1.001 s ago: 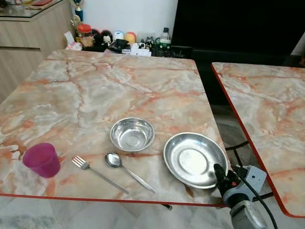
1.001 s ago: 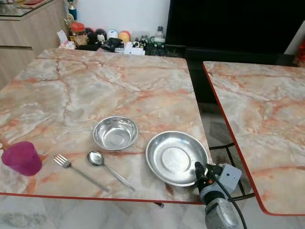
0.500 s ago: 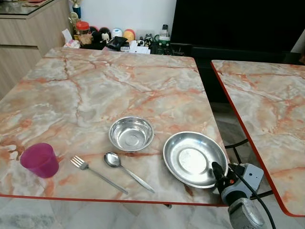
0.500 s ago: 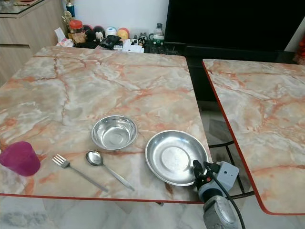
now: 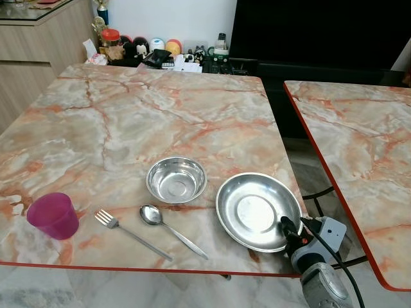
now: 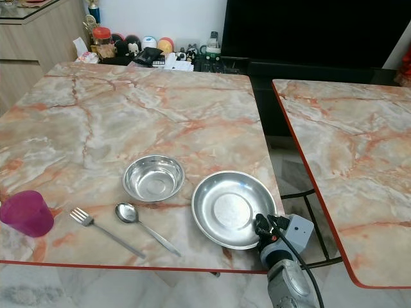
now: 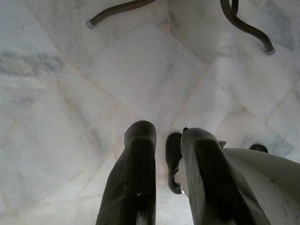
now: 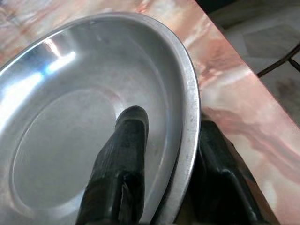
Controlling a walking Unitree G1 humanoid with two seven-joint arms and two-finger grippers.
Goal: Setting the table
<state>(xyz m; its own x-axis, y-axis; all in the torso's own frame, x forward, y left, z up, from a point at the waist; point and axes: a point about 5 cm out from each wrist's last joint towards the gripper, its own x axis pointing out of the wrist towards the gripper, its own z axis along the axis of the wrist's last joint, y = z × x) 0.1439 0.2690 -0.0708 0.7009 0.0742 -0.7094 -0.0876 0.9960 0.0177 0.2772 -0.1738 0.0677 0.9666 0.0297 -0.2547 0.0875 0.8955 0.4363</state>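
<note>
On the marble table [image 5: 128, 122] a steel plate [image 5: 257, 212] lies near the front right corner. My right gripper [image 5: 287, 226] is open around the plate's near right rim; one finger [image 8: 126, 136] lies inside the dish and the other sits under the rim's outer side. Left of the plate is a small steel bowl [image 5: 176, 179]. A spoon [image 5: 168, 228] and a fork [image 5: 131, 234] lie by the front edge, and a pink cup [image 5: 52, 215] stands at the front left. My left gripper [image 7: 168, 133] hangs over the floor, slightly open and holding nothing.
A second marble table [image 5: 359, 141] stands to the right across a narrow gap. Small bottles and toys [image 5: 160, 54] crowd the first table's far edge. A wooden cabinet [image 5: 32, 38] is at the far left, and a dark screen [image 5: 321, 32] is behind.
The plate has slid a little to the left on the table, with my right gripper moving along at its rim. Bowl, cutlery and cup stay put.
</note>
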